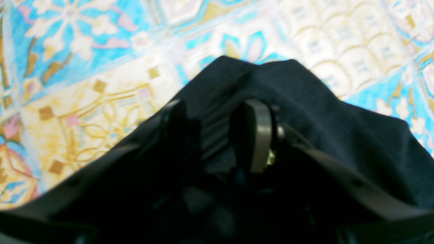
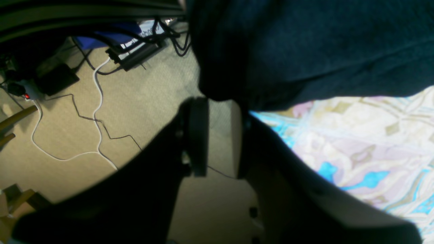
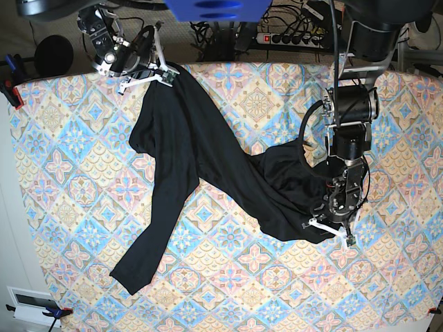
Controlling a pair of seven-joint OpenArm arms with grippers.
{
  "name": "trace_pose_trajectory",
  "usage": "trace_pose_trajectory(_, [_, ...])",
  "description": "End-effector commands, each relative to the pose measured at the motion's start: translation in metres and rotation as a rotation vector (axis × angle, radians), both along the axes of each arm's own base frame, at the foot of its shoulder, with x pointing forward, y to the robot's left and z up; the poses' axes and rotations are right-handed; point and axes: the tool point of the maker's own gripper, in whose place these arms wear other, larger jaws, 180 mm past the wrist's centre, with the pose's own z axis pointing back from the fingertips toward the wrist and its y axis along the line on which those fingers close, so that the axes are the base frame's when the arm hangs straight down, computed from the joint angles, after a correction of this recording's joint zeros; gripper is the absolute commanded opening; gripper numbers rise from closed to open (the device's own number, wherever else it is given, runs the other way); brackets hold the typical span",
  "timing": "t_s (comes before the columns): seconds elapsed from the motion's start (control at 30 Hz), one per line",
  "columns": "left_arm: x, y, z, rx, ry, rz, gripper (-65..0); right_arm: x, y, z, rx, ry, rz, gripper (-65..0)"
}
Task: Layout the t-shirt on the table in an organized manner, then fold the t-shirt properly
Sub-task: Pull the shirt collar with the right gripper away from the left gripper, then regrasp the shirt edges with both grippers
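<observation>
A table point(image 3: 76, 173) covered in blue, pink and cream tiled cloth fills the base view. A black t-shirt point(image 3: 187, 159) sprawls diagonally across it (one long sleeve trailing toward the near edge). The left gripper point(image 1: 217, 125) stands open over the shirt's edge, fabric between its fingers. The right gripper point(image 2: 218, 135) holds the shirt's far corner up at the table's edge.

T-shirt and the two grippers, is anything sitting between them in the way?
Nothing visible. The left gripper is directly over the t-shirt fabric, and the right gripper is at its far edge by the table rim. Only patterned cloth surrounds the garment.
</observation>
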Motion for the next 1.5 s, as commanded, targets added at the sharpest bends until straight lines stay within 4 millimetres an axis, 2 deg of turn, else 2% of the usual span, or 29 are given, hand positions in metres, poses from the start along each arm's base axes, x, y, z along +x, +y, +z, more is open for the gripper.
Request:
trace_pose_trajectory(0.0, [0.01, -0.012, 0.01, 0.006, 0.002, -0.045, -38.0, 0.048, 0.011, 0.023, 0.076, -0.187, -0.041, -51.6])
trace_pose_trajectory(0.1, [0.009, -0.03, 0.004, 0.083, 0.028, -0.146, -40.3, 0.055, 0.012, 0.026, 0.079, -0.204, -0.042, -51.7])
trace_pose_trajectory(0.17, [0.008, -0.038, 0.001, 0.123, 0.04, -0.196, -48.2, 0.061, 0.012, 0.029, 0.079, -0.219, -0.041, -52.3])
trace_pose_trajectory(0.23, [0.01, -0.038, 0.004, 0.132, 0.033, -0.203, -61.0, 0.071, 0.012, 0.034, 0.08, -0.244, -0.04, -52.8])
trace_pose_trajectory(0.27, [0.014, -0.038, 0.009, 0.136, 0.011, -0.205, -65.0, 0.076, 0.012, 0.036, 0.081, -0.257, -0.039, -52.9])
trace_pose_trajectory(0.3, [0.019, -0.039, 0.017, 0.139, -0.015, -0.206, -65.0, 0.081, 0.012, 0.039, 0.084, -0.269, -0.039, -52.9])
trace_pose_trajectory(0.37, [0.029, -0.028, 0.04, 0.144, -0.077, -0.186, -64.1, 0.092, 0.015, 0.045, 0.1, -0.303, -0.036, -52.9])
trace_pose_trajectory(0.43, [0.041, -0.011, 0.075, 0.155, -0.159, -0.158, -64.8, 0.104, 0.018, 0.052, 0.123, -0.341, -0.033, -52.9])
trace_pose_trajectory(0.47, [0.041, -0.005, 0.086, 0.152, -0.174, -0.149, -65.0, 0.111, 0.02, 0.056, 0.133, -0.36, -0.031, -52.9])
trace_pose_trajectory(0.57, [0.042, 0.012, 0.138, 0.149, -0.248, -0.123, -65.0, 0.135, 0.023, 0.072, 0.154, -0.43, -0.025, -52.9])
trace_pose_trajectory(0.63, [0.032, 0.017, 0.167, 0.155, -0.29, -0.125, -65.0, 0.144, 0.025, 0.076, 0.165, -0.45, -0.029, -52.9])
trace_pose_trajectory(0.7, [0.014, 0.017, 0.194, 0.147, -0.337, -0.165, -65.0, 0.156, 0.028, 0.078, 0.176, -0.464, -0.041, -52.9])
trace_pose_trajectory(0.83, [-0.033, 0.02, 0.221, 0.138, -0.367, -0.208, -65.0, 0.172, 0.031, 0.079, 0.189, -0.474, -0.061, -52.9])
trace_pose_trajectory(0.93, [-0.061, 0.026, 0.211, 0.113, -0.344, -0.198, -65.0, 0.174, 0.04, 0.084, 0.215, -0.489, -0.056, -52.9])
trace_pose_trajectory(0.97, [-0.061, 0.032, 0.208, 0.103, -0.336, -0.182, -64.9, 0.175, 0.037, 0.081, 0.209, -0.482, -0.06, -52.9])
trace_pose_trajectory(1.03, [-0.061, 0.038, 0.185, 0.067, -0.281, -0.159, -63.2, 0.184, 0.035, 0.077, 0.201, -0.474, -0.068, -52.9])
trace_pose_trajectory(1.1, [-0.055, 0.042, 0.163, 0.028, -0.225, -0.138, -61.6, 0.188, 0.042, 0.07, 0.223, -0.447, -0.086, -52.9])
trace_pose_trajectory(1.17, [-0.06, 0.038, 0.151, 0.019, -0.197, -0.146, -60.7, 0.175, 0.049, 0.07, 0.253, -0.433, -0.087, -52.9])
trace_pose_trajectory(1.23, [-0.073, 0.051, 0.143, 0.03, -0.18, -0.119, -60.3, 0.169, 0.054, 0.08, 0.277, -0.455, -0.076, -52.9])
trace_pose_trajectory(1.33, [-0.073, 0.045, 0.138, 0.009, -0.176, -0.113, -60.1, 0.175, 0.051, 0.093, 0.287, -0.497, -0.086, -52.9])
trace_pose_trajectory(1.37, [-0.066, 0.043, 0.14, 0.002, -0.188, -0.113, -60.1, 0.175, 0.049, 0.088, 0.282, -0.482, -0.097, -52.7])
trace_pose_trajectory(1.43, [-0.057, 0.028, 0.133, -0.019, -0.185, -0.135, -60.1, 0.173, 0.045, 0.08, 0.273, -0.461, -0.11, -52.6])
trace_pose_trajectory(1.47, [-0.057, 0.029, 0.127, -0.022, -0.173, -0.129, -60.1, 0.174, 0.043, 0.08, 0.27, -0.461, -0.115, -52.6])
